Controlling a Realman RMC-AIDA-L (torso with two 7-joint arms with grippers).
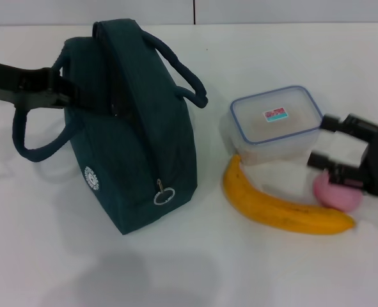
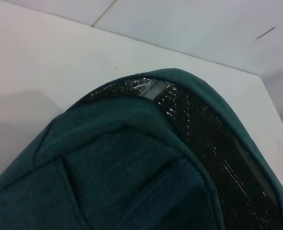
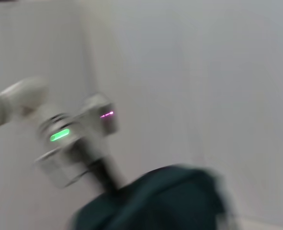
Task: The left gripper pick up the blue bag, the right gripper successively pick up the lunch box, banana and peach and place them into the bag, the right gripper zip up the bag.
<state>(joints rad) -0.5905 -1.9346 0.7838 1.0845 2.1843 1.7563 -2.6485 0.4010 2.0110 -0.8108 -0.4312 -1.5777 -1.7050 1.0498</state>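
both arms level: left gripper (image 1: 64,94) at blue bag (image 1: 137,153), right gripper (image 1: 326,141) beside lunch box (image 1: 277,121).

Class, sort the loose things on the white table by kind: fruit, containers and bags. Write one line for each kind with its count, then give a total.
Fruit: 2 (banana, peach)
Containers: 1 (lunch box)
Bags: 1 (blue bag)
Total: 4

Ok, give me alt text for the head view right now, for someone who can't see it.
The blue bag stands on a white table, the left gripper at its top near one handle. Beside it lie the lunch box, banana and peach, with the right gripper open next to the lunch box.
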